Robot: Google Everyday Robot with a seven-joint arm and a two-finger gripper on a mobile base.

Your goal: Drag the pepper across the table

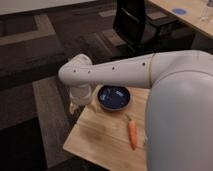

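Note:
The pepper [132, 134] is slim and orange with a small green stem. It lies on the light wooden table [95, 136], near the right side and just in front of a blue bowl [114, 97]. My white arm reaches across the top of the table from the right. My gripper [75, 106] hangs below the wrist at the table's far left corner, left of the bowl and well away from the pepper. It is visible below the wrist.
The large white arm body [180, 115] covers the table's right part. A black office chair [135, 22] stands behind on the dark carpet. A pale desk [195, 20] with a blue disc [179, 11] is at the top right.

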